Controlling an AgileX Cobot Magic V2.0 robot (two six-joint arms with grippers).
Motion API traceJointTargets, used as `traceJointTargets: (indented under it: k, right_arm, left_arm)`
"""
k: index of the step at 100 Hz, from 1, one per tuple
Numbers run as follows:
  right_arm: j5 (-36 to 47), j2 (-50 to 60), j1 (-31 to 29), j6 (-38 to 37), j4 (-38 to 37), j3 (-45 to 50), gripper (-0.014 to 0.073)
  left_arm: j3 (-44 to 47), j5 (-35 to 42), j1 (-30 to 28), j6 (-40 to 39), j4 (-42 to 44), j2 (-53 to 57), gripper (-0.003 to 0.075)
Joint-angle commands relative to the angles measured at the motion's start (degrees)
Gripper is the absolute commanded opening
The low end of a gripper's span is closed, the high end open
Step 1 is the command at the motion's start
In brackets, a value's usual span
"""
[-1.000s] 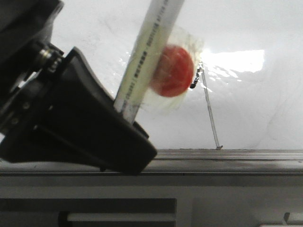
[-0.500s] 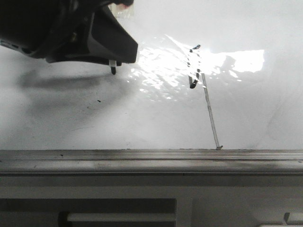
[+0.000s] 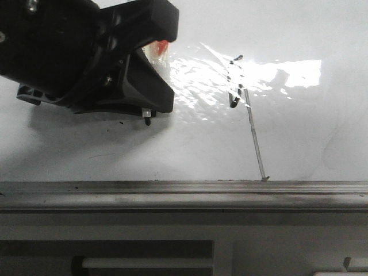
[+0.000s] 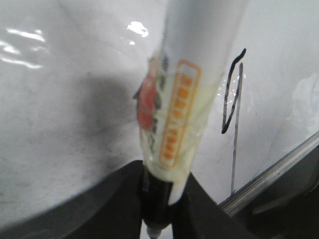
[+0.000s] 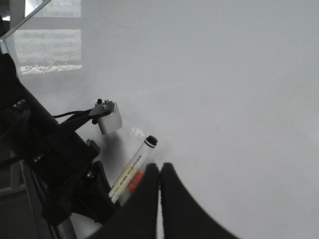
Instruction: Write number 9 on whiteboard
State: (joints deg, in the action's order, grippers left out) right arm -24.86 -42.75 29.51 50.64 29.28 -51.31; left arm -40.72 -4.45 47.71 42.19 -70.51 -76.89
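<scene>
Left pincer (image 3: 146,118) clamped on a marker (image 4: 182,109), left of the number 9 (image 3: 237,83) on the whiteboard (image 3: 299,132). Right pincer (image 5: 159,174) closed, holding nothing. Grey edge rail (image 3: 230,192) nearest.

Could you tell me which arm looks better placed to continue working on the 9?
Left. Its tool grips the marker beside the number 9 on the whiteboard; the right tool is shut and empty.

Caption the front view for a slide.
Left hand holds the marker above the whiteboard, left of the drawn number 9.
</scene>
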Motion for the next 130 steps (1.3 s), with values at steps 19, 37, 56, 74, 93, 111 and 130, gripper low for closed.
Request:
traceJointTargets:
  k: [19,37,56,74,93,111,130]
  right_arm:
    - [3.08,0.37,-0.4,-0.29,1.34,-1.66,-0.0052]
    - [3.08,0.37,-0.4,-0.29,1.34,-1.66,-0.0052]
    - [3.08,0.37,-0.4,-0.29,1.58,-1.66,-0.0051]
    - [3.08,0.37,-0.4,-0.77,1.58,-1.59,-0.0052]
    - [3.08,0.37,-0.4,-2.27,1.58,-1.59,-0.0052]
    - [3.08,0.37,-0.4,-2.36,1.58,-0.51,-0.0051]
    - [3.4,0.37,-0.4,-2.79,1.58,-0.24,-0.0052]
  left_arm:
    - [-0.62,2.83,-1.9,-0.42,-1.95,-0.8,-0.0021]
    - [-0.62,5.24,-4.28,-0.42,-2.0,-0.8,-0.0021]
    - [-0.62,5.13,-6.35,-0.42,-1.4,-0.8,-0.0021]
    - [-0.62,5.37,-6.43,-0.42,1.25,-2.32,-0.0021]
    - [-0.62,5.56,-6.43,-0.42,-0.15,-3.25,-0.002]
    - [-0.62,5.92,-6.43,-0.42,-2.13,-3.25,0.0091]
    - [-0.62,5.91,-6.43,-0.42,-2.49,-3.25,0.0375]
